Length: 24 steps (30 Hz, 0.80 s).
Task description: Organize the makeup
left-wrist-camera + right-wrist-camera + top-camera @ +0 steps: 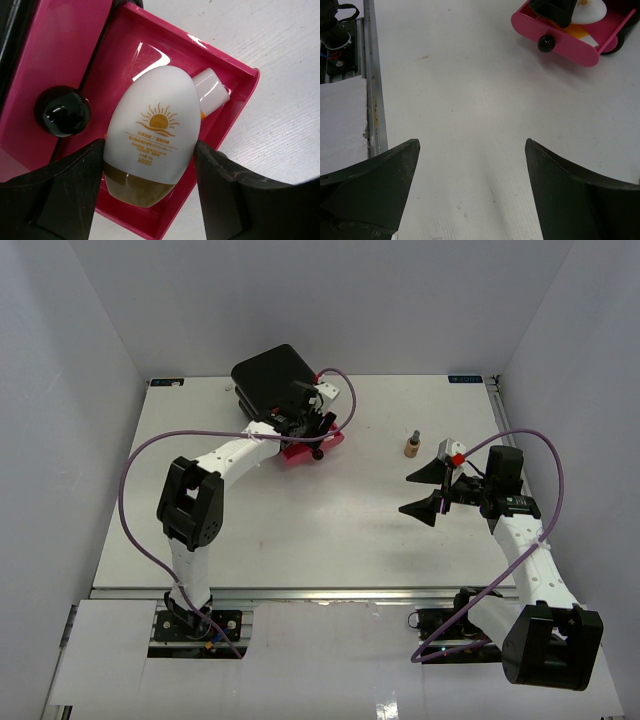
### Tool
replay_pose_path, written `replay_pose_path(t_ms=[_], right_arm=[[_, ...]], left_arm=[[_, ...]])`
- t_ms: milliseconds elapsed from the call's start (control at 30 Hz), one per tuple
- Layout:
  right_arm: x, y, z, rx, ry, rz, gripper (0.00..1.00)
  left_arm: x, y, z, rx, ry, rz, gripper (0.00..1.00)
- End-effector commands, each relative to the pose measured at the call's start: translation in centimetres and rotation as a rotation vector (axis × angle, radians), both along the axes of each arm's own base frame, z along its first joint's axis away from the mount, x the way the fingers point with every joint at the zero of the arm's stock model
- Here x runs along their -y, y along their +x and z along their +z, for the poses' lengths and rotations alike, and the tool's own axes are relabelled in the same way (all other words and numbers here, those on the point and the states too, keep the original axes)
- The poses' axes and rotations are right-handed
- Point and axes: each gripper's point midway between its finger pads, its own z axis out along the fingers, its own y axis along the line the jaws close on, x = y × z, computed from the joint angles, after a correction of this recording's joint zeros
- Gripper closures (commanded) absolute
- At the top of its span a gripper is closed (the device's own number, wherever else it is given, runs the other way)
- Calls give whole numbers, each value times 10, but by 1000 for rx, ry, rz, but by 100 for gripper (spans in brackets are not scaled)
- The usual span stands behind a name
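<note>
A white, faintly grained tabletop carries everything here. A silver metal rail runs along its near edge, and sheets of white padding lie just nearer than the rail. At the far edge, left of centre, a black boxy plastic cabinet stands on the surface, turned at an angle. Just near of it, a glossy pink plastic drawer with a round black knob is pulled out of the cabinet, above the tabletop. Well apart to the right, a small tan bottle with a dark cap stands upright. A few faint scuffs mark the middle of the tabletop.
</note>
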Motion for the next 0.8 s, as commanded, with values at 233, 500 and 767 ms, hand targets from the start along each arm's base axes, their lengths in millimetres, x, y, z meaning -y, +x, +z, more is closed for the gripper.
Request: replay_pose_path(t_ms=[233, 500, 767], right_arm=[[1, 3, 6, 28, 13, 8, 8], [2, 3, 6, 26, 14, 8, 8], [2, 3, 6, 28, 15, 6, 8]], left_arm=[[2, 24, 34, 107, 20, 26, 57], [-2, 26, 34, 115, 35, 40, 39], [-2, 22, 40, 124, 32, 39, 28]])
